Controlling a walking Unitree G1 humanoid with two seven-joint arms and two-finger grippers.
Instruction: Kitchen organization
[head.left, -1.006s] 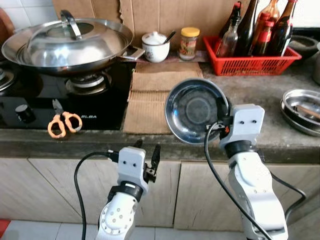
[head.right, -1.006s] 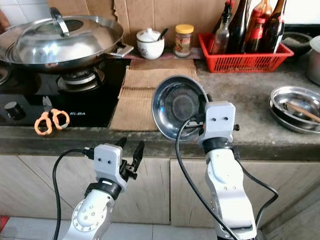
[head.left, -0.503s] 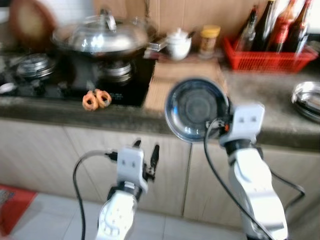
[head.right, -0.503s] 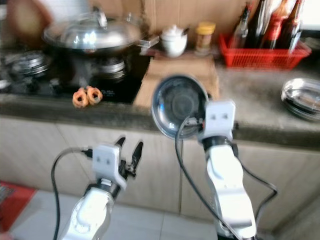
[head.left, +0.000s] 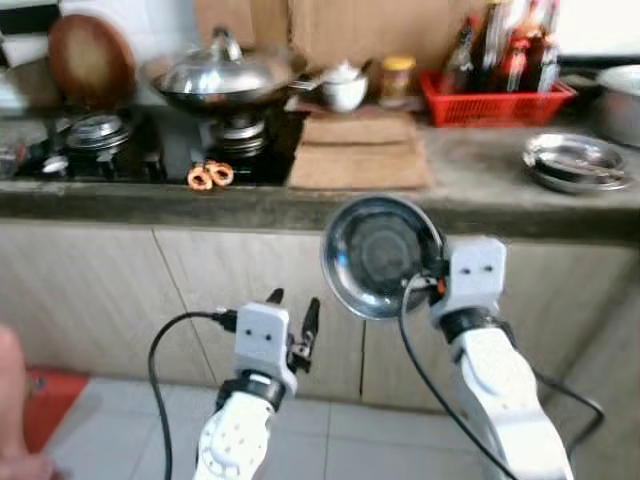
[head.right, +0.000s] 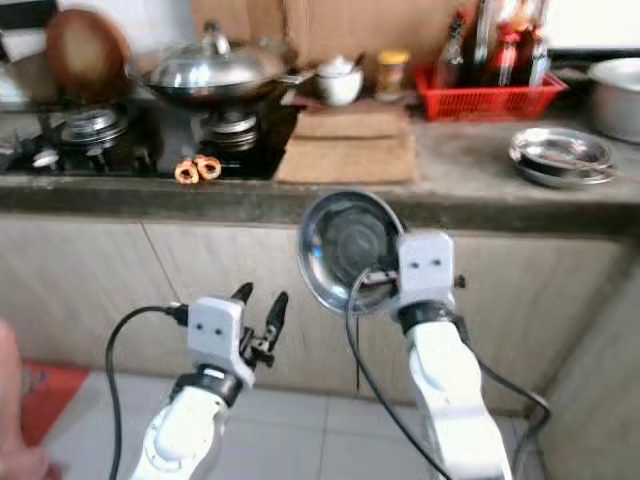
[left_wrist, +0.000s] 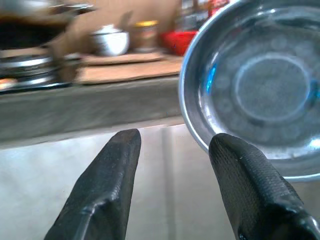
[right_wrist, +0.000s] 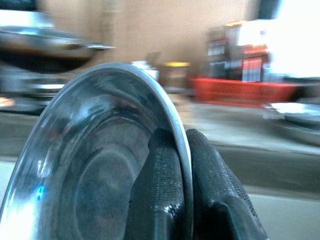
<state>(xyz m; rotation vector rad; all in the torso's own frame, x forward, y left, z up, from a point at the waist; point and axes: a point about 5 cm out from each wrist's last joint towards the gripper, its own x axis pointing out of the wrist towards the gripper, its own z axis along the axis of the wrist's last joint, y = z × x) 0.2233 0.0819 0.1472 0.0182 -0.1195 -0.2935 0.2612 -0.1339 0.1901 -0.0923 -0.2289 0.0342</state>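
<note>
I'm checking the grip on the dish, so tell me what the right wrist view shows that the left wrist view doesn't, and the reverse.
Right wrist view: the right gripper shut on the steel dish, one finger on each side of its rim.
Left wrist view: the left gripper open, holding nothing, beside the dish.
Both: the dish, the countertop and the red basket behind.

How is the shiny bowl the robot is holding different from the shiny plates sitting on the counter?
The steel bowl is pinched by its rim in the right gripper, out in front of the cabinets; the steel plates rest on the counter. The bowl stands tilted on edge, its inside facing the camera; the plates lie flat. The bowl is a single piece; the plates look stacked. Both are round, shiny metal.
</note>
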